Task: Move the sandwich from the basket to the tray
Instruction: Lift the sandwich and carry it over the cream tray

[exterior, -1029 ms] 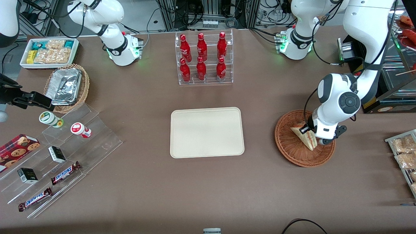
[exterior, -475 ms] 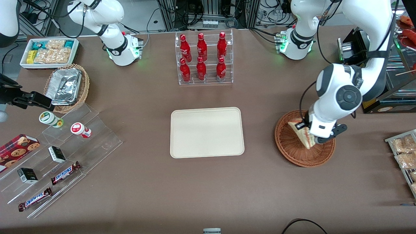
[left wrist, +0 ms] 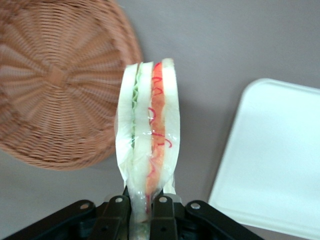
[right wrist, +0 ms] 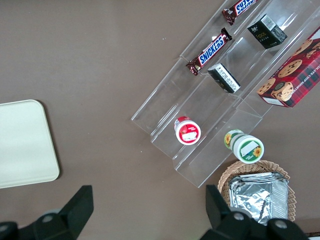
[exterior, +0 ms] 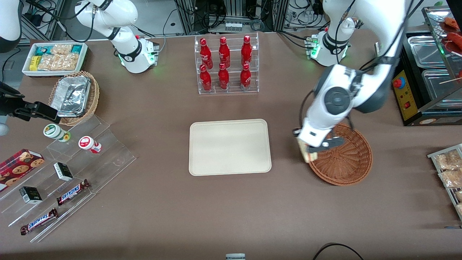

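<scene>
My left gripper [exterior: 311, 148] [left wrist: 141, 210] is shut on the clear-wrapped sandwich [left wrist: 148, 135], a pale wedge with red and green filling, pinched at its narrow end. In the front view the sandwich [exterior: 306, 152] hangs in the air over the basket's rim on the side toward the tray. The reddish-brown wicker basket [exterior: 346, 159] [left wrist: 55, 85] holds nothing. The cream tray [exterior: 230, 147] [left wrist: 280, 160] lies flat at the table's middle, a short gap from the gripper.
A clear rack of red bottles [exterior: 226, 64] stands farther from the front camera than the tray. A yellow panel with a red button [exterior: 406, 95] sits beside the basket. Snack packets on a wire rack [exterior: 449, 173] lie at the working arm's end.
The gripper has lifted the sandwich out of the basket and carried it toward the tray, from over the basket's middle to over its rim. The basket now holds nothing.
</scene>
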